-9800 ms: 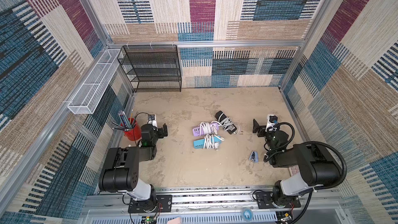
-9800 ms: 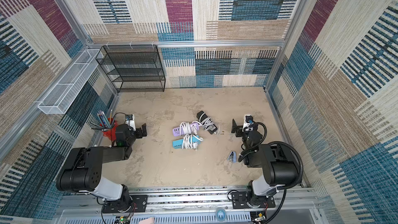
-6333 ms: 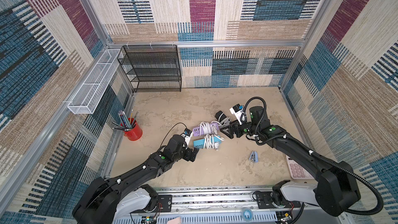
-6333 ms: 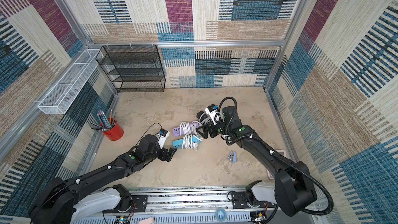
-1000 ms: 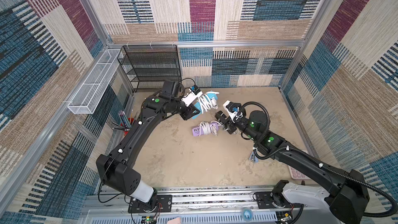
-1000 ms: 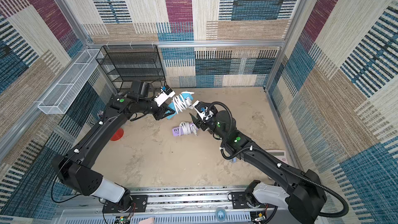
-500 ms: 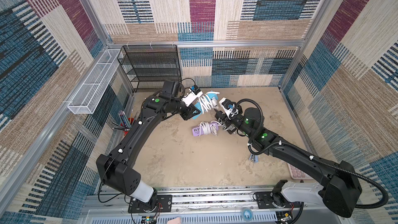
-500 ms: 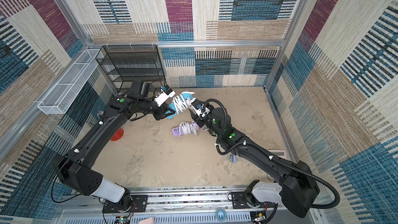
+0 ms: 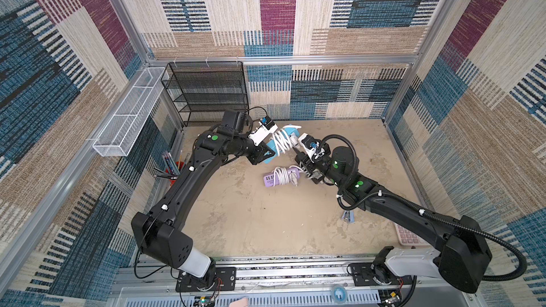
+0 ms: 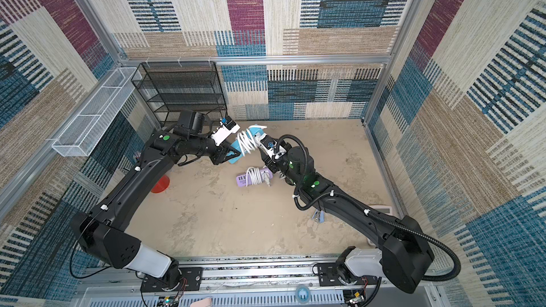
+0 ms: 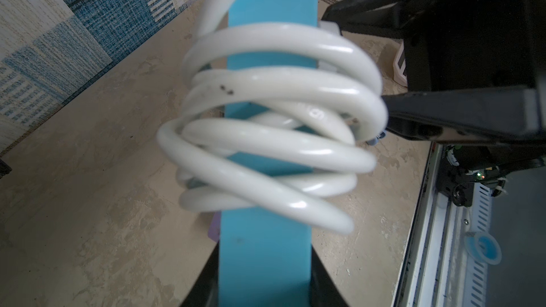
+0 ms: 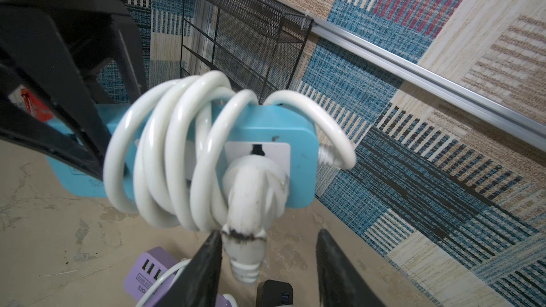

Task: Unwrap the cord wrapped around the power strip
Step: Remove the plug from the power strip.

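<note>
In both top views: blue power strip (image 9: 270,149) held up off the worktop (image 9: 266,220) at the far middle, tilted, lower left end clamped tight in the left pincer (image 9: 266,156). White cord (image 9: 282,141) wound round its middle in several loops. Right pincer (image 9: 296,151) reaching in from the right, tips right at the coils. Just nearer, flat on the worktop, a purple power strip (image 9: 273,179) with its own cord bundled round it.

From the left wrist: blue power strip (image 11: 266,246) running straight away from the camera, squeezed between the two sides of the left pincer (image 11: 264,264). Cord (image 11: 274,137) looped loosely round it, some turns crossing. Right pincer's fingers (image 11: 443,119) coming in from the side, spread, one tip against the coils.

From the right wrist: plug (image 12: 254,184) seated in the socket face near the strip's end. Right pincer (image 12: 269,236) open, straddling the plug's tail: one side just beside it, the other apart. No grip on it. Purple power strip (image 12: 147,267) below, on the worktop.
</note>
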